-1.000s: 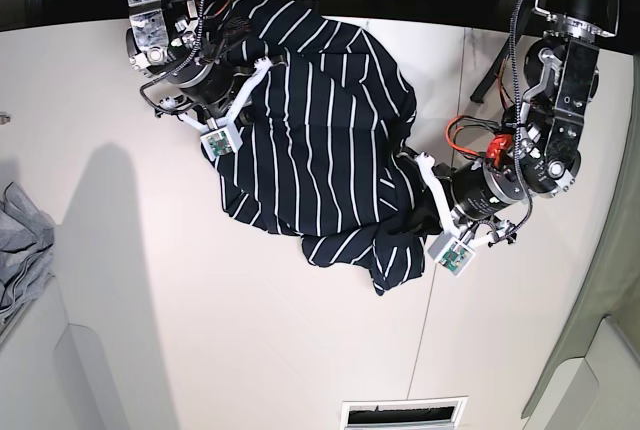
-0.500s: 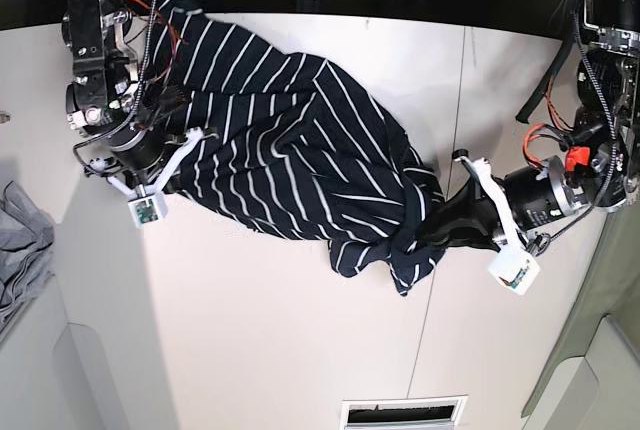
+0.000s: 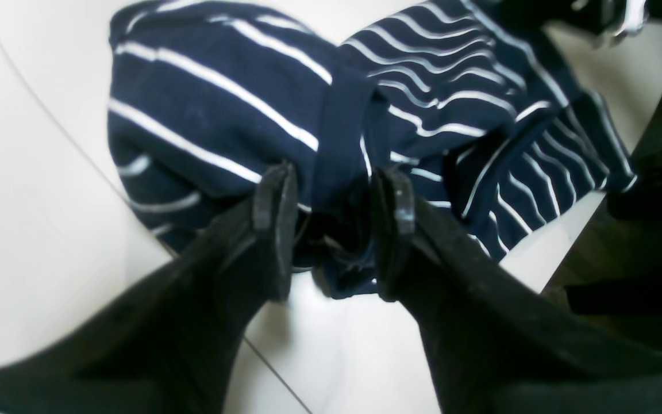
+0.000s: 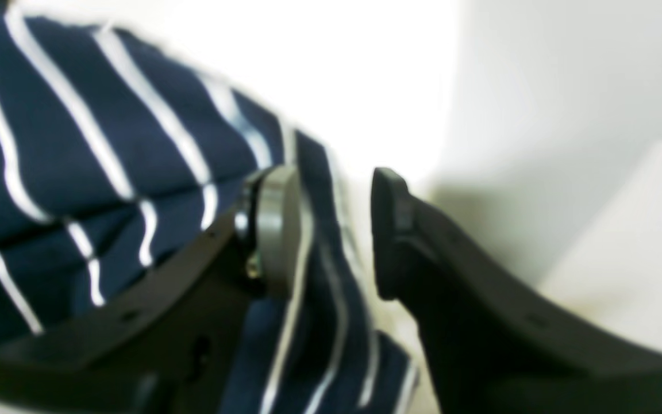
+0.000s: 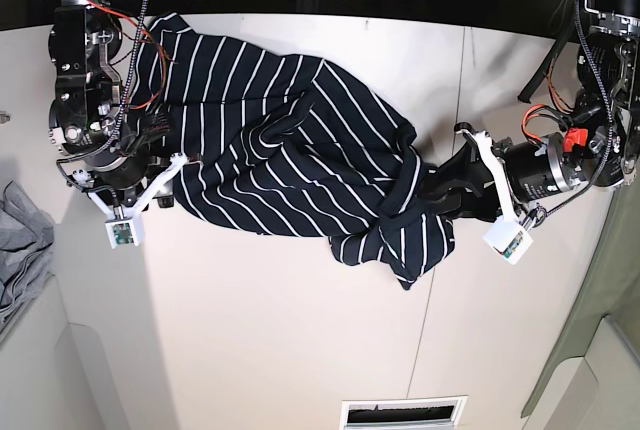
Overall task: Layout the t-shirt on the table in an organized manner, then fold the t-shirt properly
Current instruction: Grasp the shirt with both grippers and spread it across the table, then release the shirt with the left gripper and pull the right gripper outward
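Base view: the dark navy white-striped fabric t-shirt (image 5: 290, 150) is spread rumpled across the upper middle of the white matte table (image 5: 250, 340). Its edges are seen between the parted, unclamped jaws of the left gripper (image 3: 334, 230) at frame right and the right gripper (image 4: 331, 230) at frame left.

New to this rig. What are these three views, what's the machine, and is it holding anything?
It is a robot with two arms over a white table. The base view looks down from above; each of the other two pictures comes from a camera on a wrist, looking along that arm's jaws.

A dark t-shirt with thin white stripes lies stretched and rumpled between the arms. A grey cloth sits at the table's edge.

The left gripper is at one end of the shirt, the right gripper at the other. In both wrist views the jaws stand apart with fabric lying between them, so neither looks clamped on it.
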